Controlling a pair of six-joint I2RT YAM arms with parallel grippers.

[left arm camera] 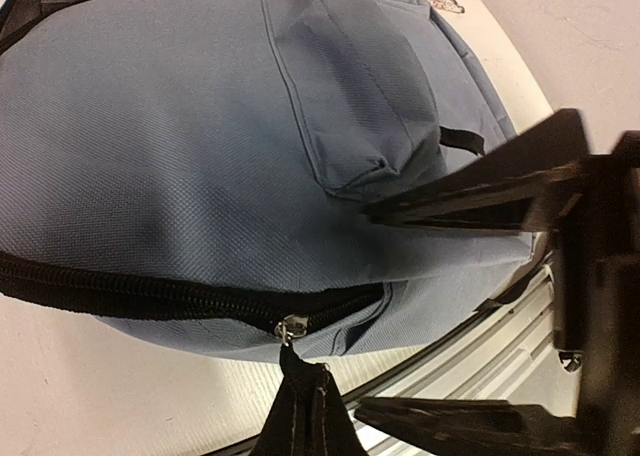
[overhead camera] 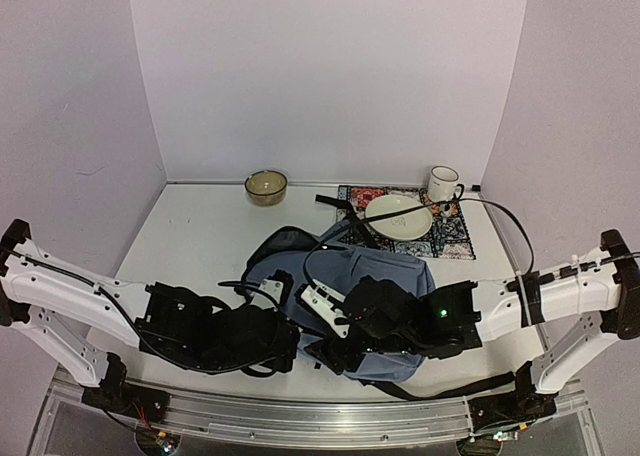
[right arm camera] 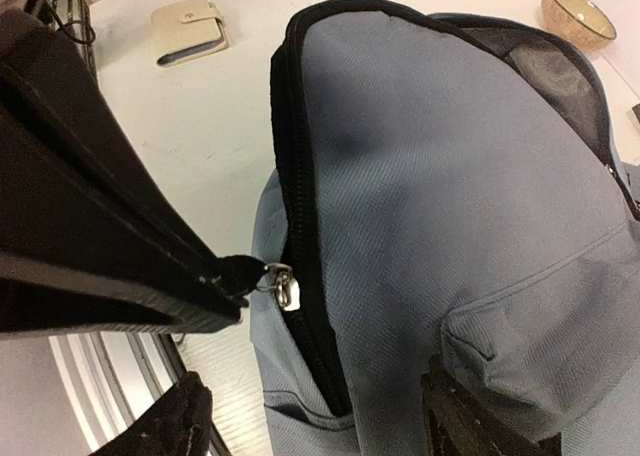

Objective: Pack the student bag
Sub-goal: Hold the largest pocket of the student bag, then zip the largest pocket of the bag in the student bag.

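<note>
1. Student bag (overhead camera: 385,276): a blue-grey backpack lying flat on the white counter (overhead camera: 200,236) with its front pocket (left arm camera: 340,96) facing up. It sits at the near edge, between the two arms, and its lower side overhangs toward the aluminium rail (overhead camera: 300,416).
2. Main zipper (left arm camera: 150,294): black teeth run around the side of the bag to a metal slider (right arm camera: 283,284). A black pull tab (right arm camera: 240,269) hangs from the slider. Whether the teeth beyond the slider are joined cannot be told.
3. Left gripper (right arm camera: 232,276): its jaws are closed tight and pinch the pull tab at the fingertips. The tab stretches straight out from the slider, away from the bag.
4. Right gripper (left arm camera: 365,309): its jaws stand wide apart and hold nothing. One of its fingers (left arm camera: 470,198) lies over the bag's front panel, just beside the corner of the front pocket. The other finger is off the bag's edge, above the rail. Contact with the fabric cannot be confirmed.
5. Other items on the counter:
   - A beige wallet (right arm camera: 188,31) lies to the bag's left, apart from it.
   - A tan bowl (overhead camera: 266,186) stands near the back wall.
   - A cream plate (overhead camera: 398,217) rests on a patterned mat (overhead camera: 455,238).
   - A white mug (overhead camera: 443,183) stands at the mat's far corner.
</note>
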